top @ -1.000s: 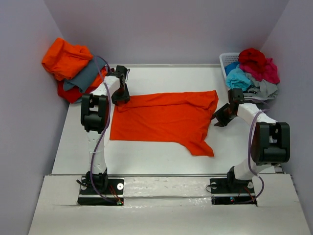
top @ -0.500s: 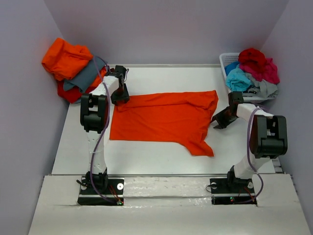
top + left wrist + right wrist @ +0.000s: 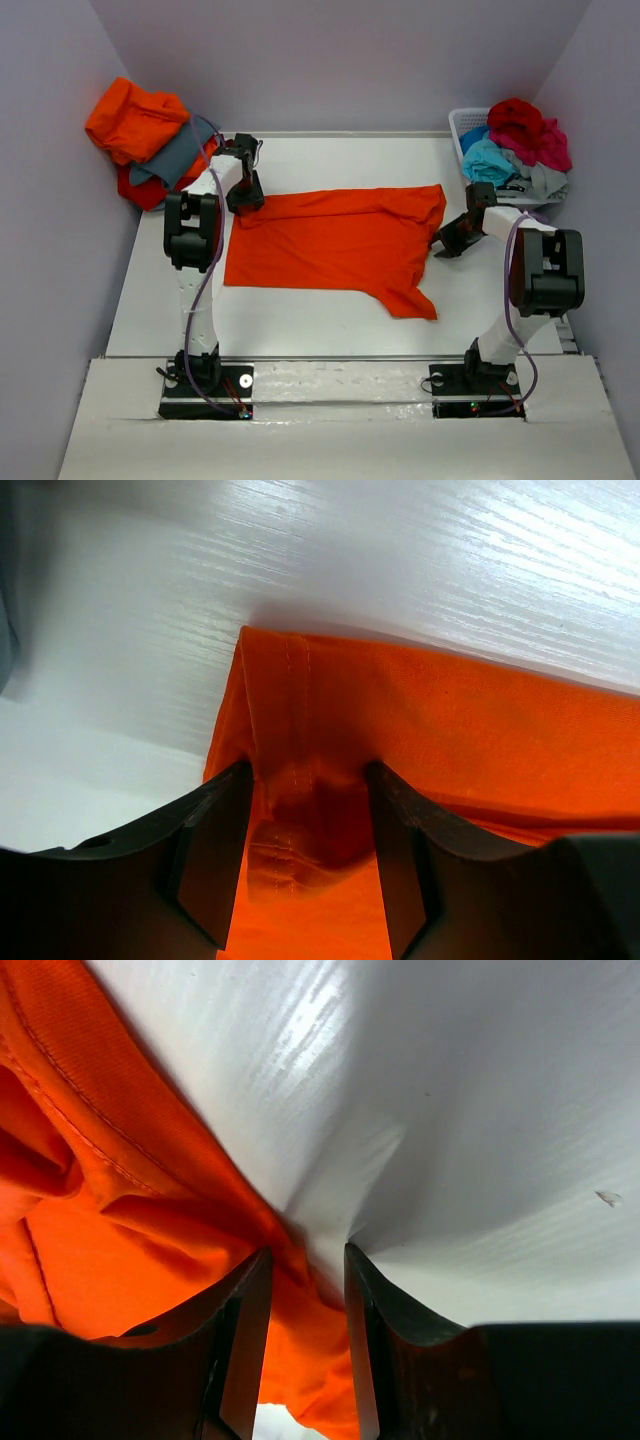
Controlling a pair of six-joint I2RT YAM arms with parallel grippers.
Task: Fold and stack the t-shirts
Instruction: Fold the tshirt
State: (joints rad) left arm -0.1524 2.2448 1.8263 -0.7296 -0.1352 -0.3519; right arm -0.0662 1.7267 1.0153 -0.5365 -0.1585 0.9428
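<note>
- Item: orange t-shirt (image 3: 335, 245). It is lying spread flat mid-table (image 3: 330, 160), not moving over the last second.
- Left jaws: I am keeping them part open around the bunched hem corner at its far-left edge and holding station.
- Right jaws: I am closing on cloth at its right edge. My right forearm is swinging more upright, and the jaws are barely shifting.
- Reading: both hands seem to be settling, and the first fold's lift is not yet beginning.
- Other t-shirts: one heap (image 3: 148, 135) is sitting far left, and more are lying in the white basket (image 3: 461, 124).
</note>
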